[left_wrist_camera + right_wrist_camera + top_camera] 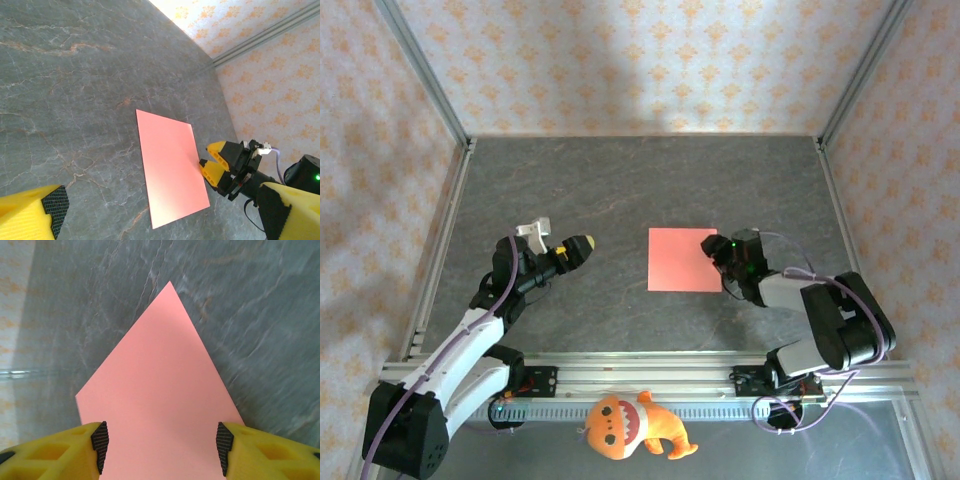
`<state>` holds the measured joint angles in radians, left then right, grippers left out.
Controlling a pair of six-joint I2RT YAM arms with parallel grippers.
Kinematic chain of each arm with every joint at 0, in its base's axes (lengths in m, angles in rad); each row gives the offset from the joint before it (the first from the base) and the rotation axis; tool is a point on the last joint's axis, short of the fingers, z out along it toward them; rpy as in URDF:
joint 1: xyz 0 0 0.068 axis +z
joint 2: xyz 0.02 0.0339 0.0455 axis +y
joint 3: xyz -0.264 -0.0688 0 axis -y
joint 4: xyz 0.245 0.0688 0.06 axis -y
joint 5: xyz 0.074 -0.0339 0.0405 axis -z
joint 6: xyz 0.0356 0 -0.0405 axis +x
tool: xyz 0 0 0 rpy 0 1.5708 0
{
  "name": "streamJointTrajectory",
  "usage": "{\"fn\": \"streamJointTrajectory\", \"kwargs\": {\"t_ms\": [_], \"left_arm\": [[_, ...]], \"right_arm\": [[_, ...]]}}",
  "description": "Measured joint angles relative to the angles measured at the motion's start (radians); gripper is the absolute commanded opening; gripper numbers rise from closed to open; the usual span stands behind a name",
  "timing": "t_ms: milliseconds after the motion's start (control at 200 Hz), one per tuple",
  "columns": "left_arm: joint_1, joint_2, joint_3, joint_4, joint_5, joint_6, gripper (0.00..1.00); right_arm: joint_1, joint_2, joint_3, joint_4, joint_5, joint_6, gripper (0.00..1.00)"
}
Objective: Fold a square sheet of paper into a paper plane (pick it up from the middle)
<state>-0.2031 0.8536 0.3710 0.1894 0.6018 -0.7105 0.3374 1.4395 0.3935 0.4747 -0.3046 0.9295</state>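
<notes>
The square sheet of paper (685,259) is a red-pink sheet lying flat and unfolded on the grey table's middle. My right gripper (717,250) is at the sheet's right edge, low and pointing left across it. In the right wrist view the sheet (160,385) spreads out below the right gripper (161,447), whose black pads (100,445) stand wide apart with nothing pinched. The left wrist view shows the sheet (170,167) with the right gripper (205,155) at its edge, jaws parted. My left gripper (582,245) is open, left of the sheet and apart from it.
An orange plush toy (630,428) lies in front of the near rail (650,370), between the arm bases. Metal frame posts (425,70) and patterned walls close in the table on three sides. Bare grey table (620,180) lies behind the sheet.
</notes>
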Motion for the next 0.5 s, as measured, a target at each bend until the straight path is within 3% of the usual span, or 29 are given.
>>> {"fn": "streamJointTrajectory", "kwargs": {"t_ms": [200, 500], "left_arm": [[0.000, 0.015, 0.000, 0.000, 0.001, 0.000, 0.99], [-0.003, 0.065, 0.000, 0.001, 0.011, 0.000, 0.99]], "right_arm": [[0.098, -0.009, 0.011, -0.017, -0.028, 0.091, 0.62], [0.098, 0.021, 0.146, -0.097, -0.116, -0.063, 0.58]]}}
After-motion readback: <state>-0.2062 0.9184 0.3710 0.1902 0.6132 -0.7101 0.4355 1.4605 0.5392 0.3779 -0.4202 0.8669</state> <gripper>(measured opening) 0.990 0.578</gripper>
